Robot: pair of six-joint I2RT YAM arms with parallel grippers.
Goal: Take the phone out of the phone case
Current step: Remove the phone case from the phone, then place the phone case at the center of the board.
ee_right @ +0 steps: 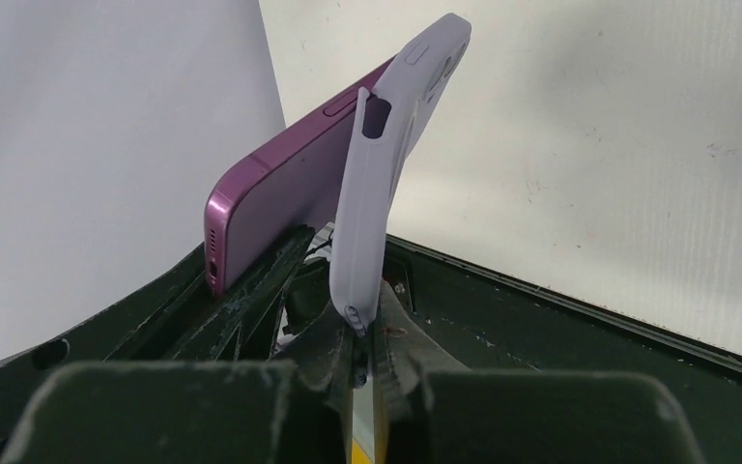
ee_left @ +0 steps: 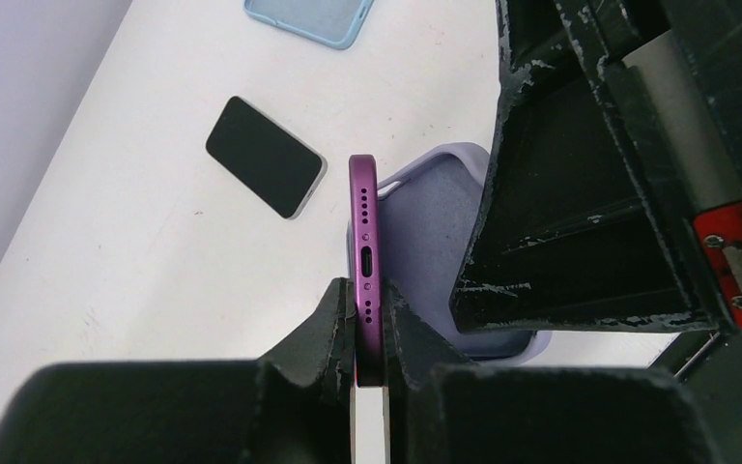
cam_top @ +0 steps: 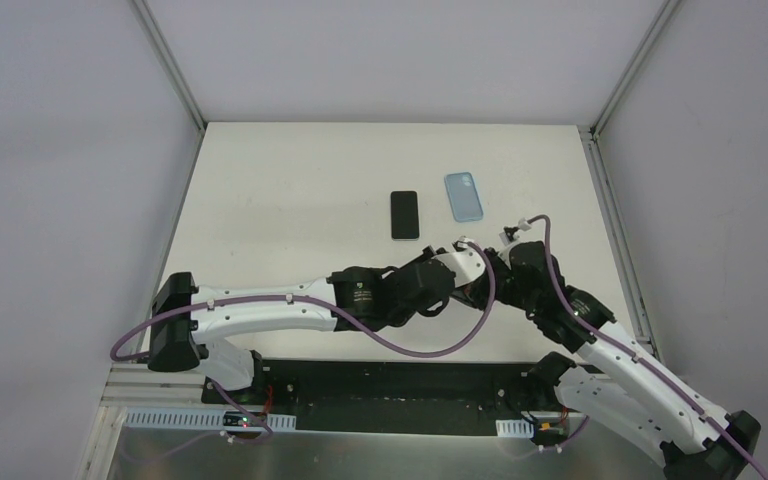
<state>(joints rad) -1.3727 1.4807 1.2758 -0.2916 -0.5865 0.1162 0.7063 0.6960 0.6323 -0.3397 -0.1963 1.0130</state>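
Observation:
My left gripper (ee_left: 370, 319) is shut on the bottom edge of a purple phone (ee_left: 365, 227), held upright above the table. My right gripper (ee_right: 359, 338) is shut on the rim of a lilac phone case (ee_right: 377, 184). In the right wrist view the purple phone (ee_right: 280, 184) has its near end peeled out of the case, and its far end still meets the case's top. The lilac case (ee_left: 435, 227) shows behind the phone in the left wrist view. In the top view both grippers meet near the table's front middle (cam_top: 470, 275), and the phone and case are hidden there.
A black phone (cam_top: 405, 214) lies face up on the white table (cam_top: 280, 200), also in the left wrist view (ee_left: 265, 155). A light blue empty case (cam_top: 464, 196) lies beside it, to its right. Grey walls enclose the table.

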